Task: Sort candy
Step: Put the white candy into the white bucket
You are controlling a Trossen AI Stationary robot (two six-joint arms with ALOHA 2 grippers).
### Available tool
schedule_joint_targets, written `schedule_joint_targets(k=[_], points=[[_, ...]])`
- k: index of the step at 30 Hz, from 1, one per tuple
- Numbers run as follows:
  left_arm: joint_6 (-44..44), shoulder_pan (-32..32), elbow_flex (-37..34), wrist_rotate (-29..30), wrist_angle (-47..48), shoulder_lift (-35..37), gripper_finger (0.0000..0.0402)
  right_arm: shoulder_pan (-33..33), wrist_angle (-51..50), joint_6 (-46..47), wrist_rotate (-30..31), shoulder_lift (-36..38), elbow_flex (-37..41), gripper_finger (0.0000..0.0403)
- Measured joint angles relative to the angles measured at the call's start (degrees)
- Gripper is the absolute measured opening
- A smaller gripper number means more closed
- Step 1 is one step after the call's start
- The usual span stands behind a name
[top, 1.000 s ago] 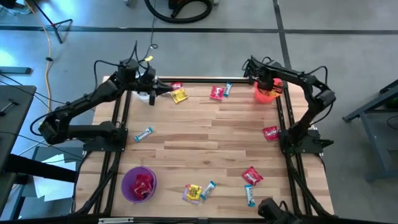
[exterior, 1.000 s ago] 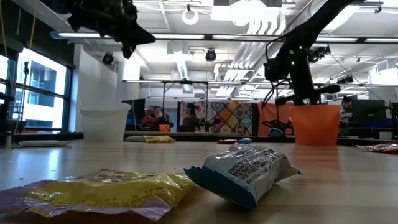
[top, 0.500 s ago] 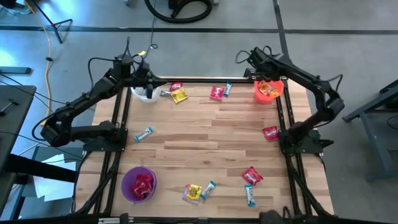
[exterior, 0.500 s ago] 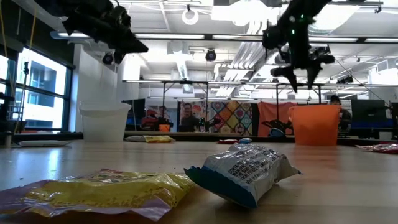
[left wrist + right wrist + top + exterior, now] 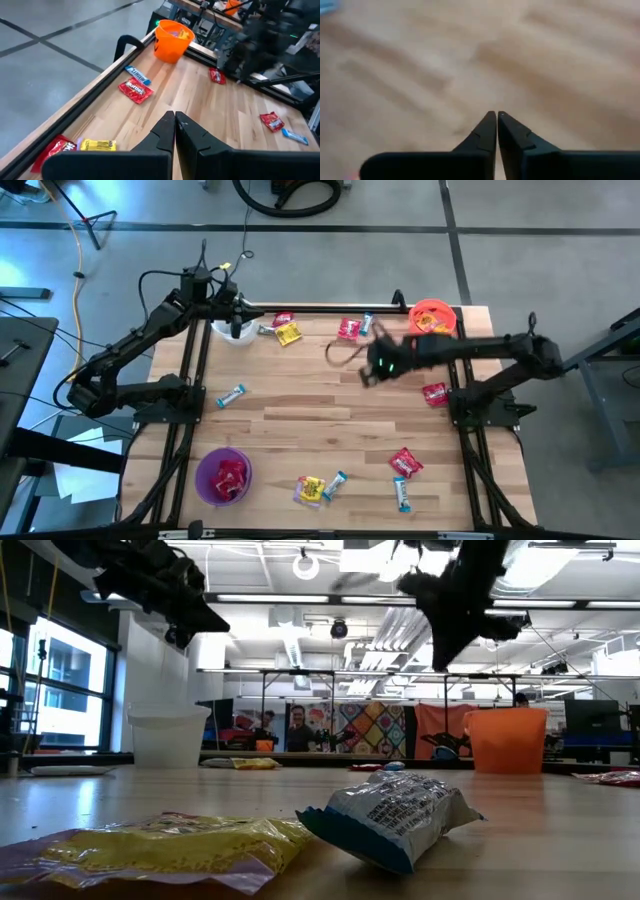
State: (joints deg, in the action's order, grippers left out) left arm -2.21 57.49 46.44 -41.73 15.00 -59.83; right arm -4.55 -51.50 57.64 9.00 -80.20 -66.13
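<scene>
Candy (image 5: 349, 329) lies scattered across the wooden surface (image 5: 320, 410) seen from above: red and blue pieces just beside the orange bucket (image 5: 432, 318), more near the purple bucket (image 5: 222, 476). My left fingers (image 5: 240, 310) hang over the white bucket (image 5: 233, 332); my right fingers (image 5: 368, 367) hover near the orange bucket. From table height, yellow (image 5: 160, 845) and blue (image 5: 395, 812) candy lie nearest. At my left wrist, my fingers (image 5: 175, 131) are pressed together, holding nothing. At my right wrist, my fingers (image 5: 496, 131) meet over bare wood.

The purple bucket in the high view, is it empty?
No, the purple bucket holds red candy inside it.
</scene>
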Motion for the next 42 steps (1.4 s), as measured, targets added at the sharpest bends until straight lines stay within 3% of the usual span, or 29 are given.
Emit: schedule_joint_targets(k=[4,8,12,17,22,28,34,42], points=[[-1.9,0.0,0.0,0.3,4.7,-1.0,0.0,9.2,5.0,10.6,0.4,-0.8,1.5,0.0022],[-5.8,-0.8,0.0,0.9,17.5,-3.9,0.0,14.2,5.1,18.2,5.7,-1.1,1.5,0.0017],[-12.2,-3.1,0.0,9.4,28.8,-6.8,0.0,14.2,5.1,18.5,8.4,-1.1,1.5,0.0002],[-13.5,-7.2,0.0,19.6,36.9,-7.9,0.0,8.2,5.9,8.5,7.8,-1.1,1.5,0.0001],[-12.0,-12.6,0.0,27.6,44.2,-9.0,0.0,-1.6,7.4,-8.4,1.0,-1.2,1.5,0.0001],[-7.0,-18.9,0.0,29.8,46.1,-11.8,0.0012,-13.1,9.7,-27.1,-6.7,-1.2,1.5,0.0],[2.1,-26.1,0.0,30.5,46.1,-16.9,0.0072,-20.9,11.2,-38.9,-13.6,-1.2,1.5,0.0],[13.2,-32.5,-3.9,37.3,40.0,-24.7,0.0163,-24.2,11.1,-47.3,-18.0,-1.2,1.5,0.0]])
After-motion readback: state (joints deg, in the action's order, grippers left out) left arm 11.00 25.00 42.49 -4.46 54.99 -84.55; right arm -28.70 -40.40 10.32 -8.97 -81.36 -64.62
